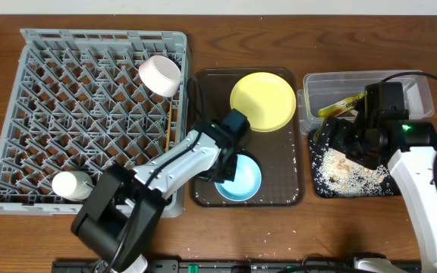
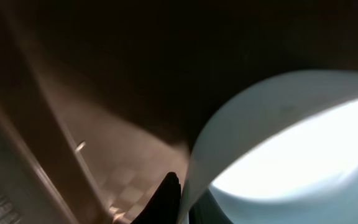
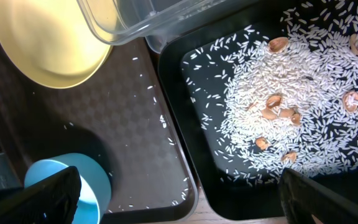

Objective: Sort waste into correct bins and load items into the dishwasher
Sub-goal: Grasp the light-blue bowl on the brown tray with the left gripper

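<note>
The blue bowl (image 2: 278, 137) looms against the left end effector (image 1: 227, 170), rim beside one finger (image 2: 166, 194), likely for lifting; its grip I cannot tell. The dish rack (image 1: 74, 98) waits leftward. The right end effector (image 3: 179, 186) gapes empty over the black tray (image 3: 207, 168) and its rice (image 3: 272, 93).

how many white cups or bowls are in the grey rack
2: a white bowl tipped at the grey rack's far right edge, a white cup at the middle of its near edge. The left arm hides the near right corner, so maybe more.

Overhead, close wrists; common blue bowl (image 1: 247, 180)
</note>
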`<state>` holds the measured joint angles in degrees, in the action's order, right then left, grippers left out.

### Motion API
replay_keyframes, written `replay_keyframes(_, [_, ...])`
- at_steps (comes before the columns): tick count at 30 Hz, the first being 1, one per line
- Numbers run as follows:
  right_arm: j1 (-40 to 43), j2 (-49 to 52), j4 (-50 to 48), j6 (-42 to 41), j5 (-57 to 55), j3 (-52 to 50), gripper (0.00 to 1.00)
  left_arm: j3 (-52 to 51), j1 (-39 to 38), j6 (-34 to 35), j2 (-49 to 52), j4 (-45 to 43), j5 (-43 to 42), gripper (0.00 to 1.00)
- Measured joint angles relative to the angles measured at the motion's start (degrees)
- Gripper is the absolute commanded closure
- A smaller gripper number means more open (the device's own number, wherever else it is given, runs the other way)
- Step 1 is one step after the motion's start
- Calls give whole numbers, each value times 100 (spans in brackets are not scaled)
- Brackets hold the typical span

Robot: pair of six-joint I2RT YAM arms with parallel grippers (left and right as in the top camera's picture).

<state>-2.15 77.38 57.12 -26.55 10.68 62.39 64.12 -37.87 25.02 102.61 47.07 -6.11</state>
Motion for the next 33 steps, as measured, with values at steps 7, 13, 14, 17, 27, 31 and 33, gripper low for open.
replay_keyframes(7, [0,0,2,0,2,0,1,400,186,-116,-1134,555,927,92])
replay_keyframes(13, [0,0,-72,0,2,0,1,581,404,-321,-2374,557,2822,93])
replay_keyframes(14, [0,0,-92,0,4,0,1,584,442,-376,-2474,562,3185,93])
replay_keyframes(17, [0,0,-111,0,2,0,1,588,588,-511,-2573,566,4221,92])
replay_keyframes(27, [0,0,-131,0,4,0,1,588,1117,-669,-2549,0,3812,69])
replay_keyframes(31, [0,0,-175,2,4,0,1,581,1036,-271,-2369,-444,2111,65])
replay_keyframes(33, [0,0,-179,0,4,0,1,581,955,7,-2146,-507,1670,64])
